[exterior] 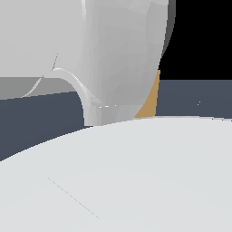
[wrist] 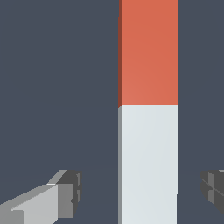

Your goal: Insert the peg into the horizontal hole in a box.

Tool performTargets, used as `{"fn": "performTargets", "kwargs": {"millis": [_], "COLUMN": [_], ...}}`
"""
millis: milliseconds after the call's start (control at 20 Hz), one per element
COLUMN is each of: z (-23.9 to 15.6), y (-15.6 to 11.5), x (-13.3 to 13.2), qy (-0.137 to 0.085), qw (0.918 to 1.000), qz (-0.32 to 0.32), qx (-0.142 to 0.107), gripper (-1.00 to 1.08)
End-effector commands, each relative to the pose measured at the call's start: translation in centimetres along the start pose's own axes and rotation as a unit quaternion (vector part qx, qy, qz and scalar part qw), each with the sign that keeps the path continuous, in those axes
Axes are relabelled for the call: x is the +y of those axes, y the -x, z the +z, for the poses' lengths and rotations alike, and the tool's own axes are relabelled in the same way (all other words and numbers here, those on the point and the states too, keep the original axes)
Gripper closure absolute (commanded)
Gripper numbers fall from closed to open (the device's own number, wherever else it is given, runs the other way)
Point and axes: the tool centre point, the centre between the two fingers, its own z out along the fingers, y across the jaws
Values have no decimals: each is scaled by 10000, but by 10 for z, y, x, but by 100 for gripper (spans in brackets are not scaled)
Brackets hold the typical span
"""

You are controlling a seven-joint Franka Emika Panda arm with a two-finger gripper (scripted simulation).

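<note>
Between the spread jaws we see the peg (wrist: 148,109), stiff and light; we'd pinch its pale half.

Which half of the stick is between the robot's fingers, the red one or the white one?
The white half of the peg. In the wrist view the open gripper has a dark fingertip on each side of it, not touching. The orange-red half lies farther along, away from the fingers.

The exterior view sits hard against the arm (exterior: 113,54); the wrist view looks closely onto the peg (wrist: 148,113).
</note>
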Motion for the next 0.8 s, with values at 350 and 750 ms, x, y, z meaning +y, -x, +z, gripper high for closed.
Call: {"fn": "performTargets", "kwargs": {"millis": [350,750], "z": [13,13], "y": [0,0], "x": [1,1], "qy": [3,3], "qw": [10000,10000], "qz": [6,6], "qx": [2,2], "gripper": [108,108]}}
